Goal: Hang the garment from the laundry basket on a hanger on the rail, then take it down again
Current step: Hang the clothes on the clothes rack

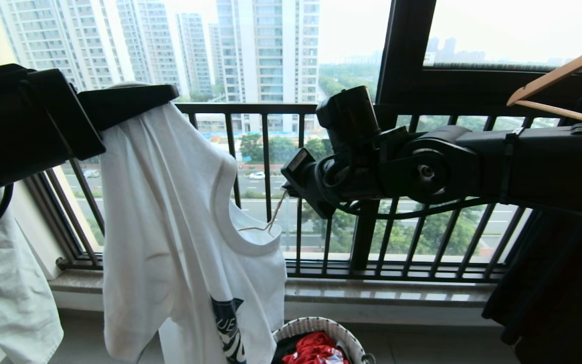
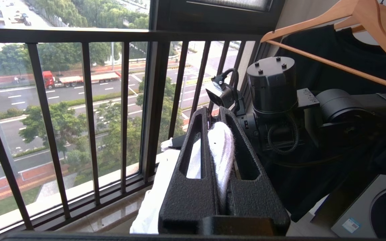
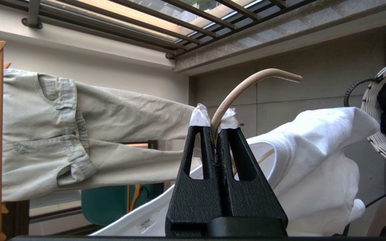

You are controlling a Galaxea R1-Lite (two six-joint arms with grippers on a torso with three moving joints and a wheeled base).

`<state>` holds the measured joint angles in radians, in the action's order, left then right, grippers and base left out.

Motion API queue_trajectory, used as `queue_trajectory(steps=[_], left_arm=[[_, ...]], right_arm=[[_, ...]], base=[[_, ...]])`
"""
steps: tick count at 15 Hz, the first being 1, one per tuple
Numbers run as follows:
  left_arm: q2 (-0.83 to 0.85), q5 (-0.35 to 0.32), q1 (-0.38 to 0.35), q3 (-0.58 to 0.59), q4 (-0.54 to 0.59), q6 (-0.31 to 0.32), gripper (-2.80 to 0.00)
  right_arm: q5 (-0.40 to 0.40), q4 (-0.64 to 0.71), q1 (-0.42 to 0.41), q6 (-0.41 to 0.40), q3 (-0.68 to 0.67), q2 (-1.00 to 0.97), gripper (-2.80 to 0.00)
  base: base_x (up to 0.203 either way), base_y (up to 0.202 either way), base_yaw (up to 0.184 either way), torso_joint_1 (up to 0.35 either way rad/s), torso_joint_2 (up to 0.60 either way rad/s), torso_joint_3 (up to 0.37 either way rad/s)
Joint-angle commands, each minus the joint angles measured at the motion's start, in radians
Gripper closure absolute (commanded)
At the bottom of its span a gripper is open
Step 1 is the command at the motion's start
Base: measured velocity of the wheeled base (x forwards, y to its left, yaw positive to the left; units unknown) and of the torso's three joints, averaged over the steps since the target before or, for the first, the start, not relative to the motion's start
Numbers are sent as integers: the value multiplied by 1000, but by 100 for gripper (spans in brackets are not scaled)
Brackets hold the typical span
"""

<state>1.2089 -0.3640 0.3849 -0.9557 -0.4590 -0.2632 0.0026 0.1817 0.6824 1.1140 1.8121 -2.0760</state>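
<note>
The garment (image 1: 170, 222), a white T-shirt with a dark blue print low on its front, hangs from my left gripper (image 1: 171, 94) at the upper left. That gripper (image 2: 215, 115) is shut on a fold of its white cloth (image 2: 221, 147). My right gripper (image 3: 214, 121) is shut on the neck of the thin cream hanger (image 3: 246, 85), just below its hook. The hanger's wire (image 1: 272, 218) runs down into the shirt's collar opening (image 1: 250, 237). In the head view the tips of that gripper's fingers show near the centre. The laundry basket (image 1: 305, 324) stands on the floor below. The rail is out of view.
A red cloth (image 1: 315, 350) lies in the basket. The black barred window railing (image 1: 271, 108) runs behind both arms. Wooden hangers (image 1: 559, 76) and a dark garment (image 1: 564, 283) hang at the right. A pale green garment (image 1: 3, 283) hangs at the left.
</note>
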Motion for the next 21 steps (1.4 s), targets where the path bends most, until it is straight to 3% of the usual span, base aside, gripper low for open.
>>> queue_trajectory(steps=[1, 5, 10, 16, 18, 21], left_arm=[[2, -4, 0, 5, 5, 15, 0], [15, -15, 2, 24, 4, 37, 0], [21, -32, 2, 64, 5, 121, 0], [23, -36, 2, 85, 7, 151, 0], [27, -63, 2, 103, 8, 188, 0], [47, -64, 2, 106, 7, 195, 0]], right_arm=[[-5, 1, -7, 4, 1, 29, 0], [-11, 1, -16, -3, 0, 59, 0], [-73, 1, -17, -48, -5, 86, 0], [-169, -2, -17, -118, -5, 101, 0], [-174, -2, -17, -128, -5, 105, 0], [-174, -2, -17, -129, -5, 106, 0]], base=[[0, 0, 0, 0, 0, 0], [0, 0, 0, 0, 0, 0], [0, 0, 0, 0, 0, 0], [0, 0, 0, 0, 0, 0], [0, 0, 0, 0, 0, 0], [0, 0, 0, 0, 0, 0]])
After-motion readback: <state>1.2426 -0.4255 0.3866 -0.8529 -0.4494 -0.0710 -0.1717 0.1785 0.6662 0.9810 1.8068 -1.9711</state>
